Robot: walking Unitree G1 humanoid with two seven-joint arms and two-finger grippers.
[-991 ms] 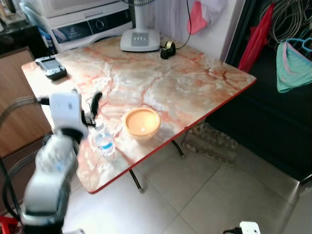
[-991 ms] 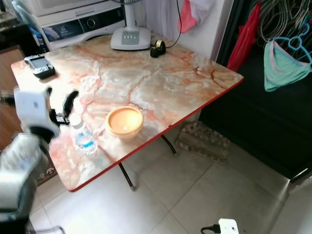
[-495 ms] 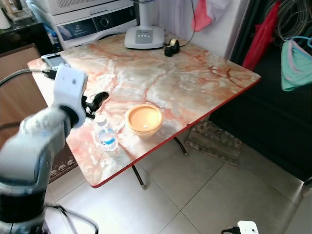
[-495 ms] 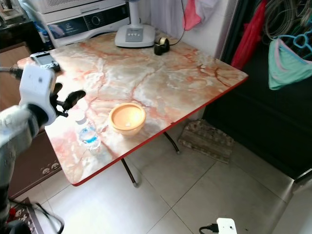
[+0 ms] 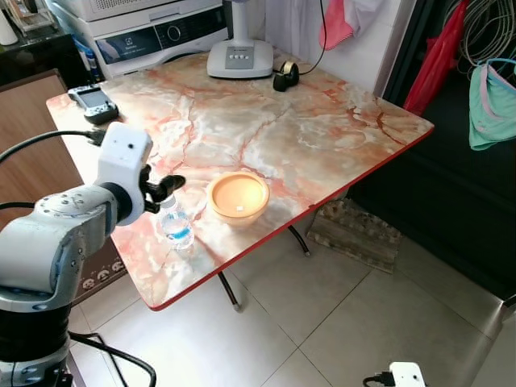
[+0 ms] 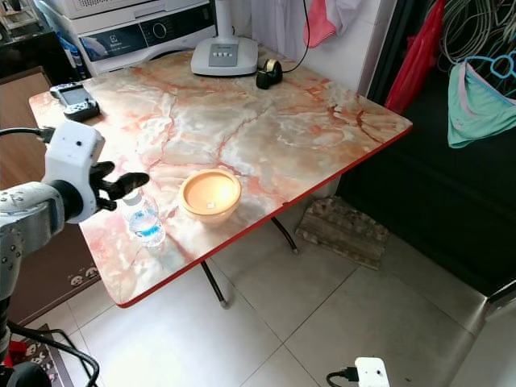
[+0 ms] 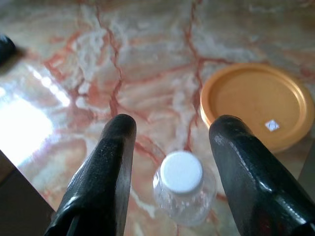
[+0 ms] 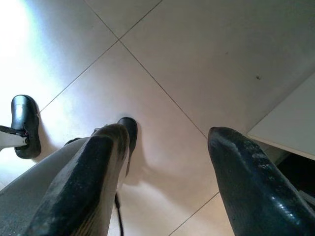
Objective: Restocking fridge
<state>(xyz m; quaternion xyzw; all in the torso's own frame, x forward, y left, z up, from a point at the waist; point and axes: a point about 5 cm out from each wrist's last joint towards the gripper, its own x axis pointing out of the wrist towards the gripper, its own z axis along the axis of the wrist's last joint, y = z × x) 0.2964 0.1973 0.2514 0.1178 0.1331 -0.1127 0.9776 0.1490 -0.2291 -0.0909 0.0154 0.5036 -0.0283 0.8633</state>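
Observation:
A small clear water bottle [image 5: 175,226] with a white cap and blue label stands upright near the front left edge of the marble table [image 5: 306,129]. My left gripper [image 5: 165,188] hovers just above the bottle, open; in the left wrist view the cap [image 7: 181,171] sits between the two black fingers [image 7: 109,167], not touched. An orange bowl [image 5: 237,197] rests right of the bottle. My right gripper [image 8: 167,147] hangs open over the tiled floor.
A handheld device [image 5: 93,100] lies at the table's far left corner. A fan base [image 5: 239,58] and a tape roll [image 5: 283,78] stand at the back. A washing machine [image 5: 153,32] is behind. Clothes [image 5: 493,101] hang at right. A flat mat [image 5: 355,234] lies under the table.
The camera has shifted slightly. My left gripper has come down and right, ending closer over the bottle's cap. Bottle and bowl have stayed put.

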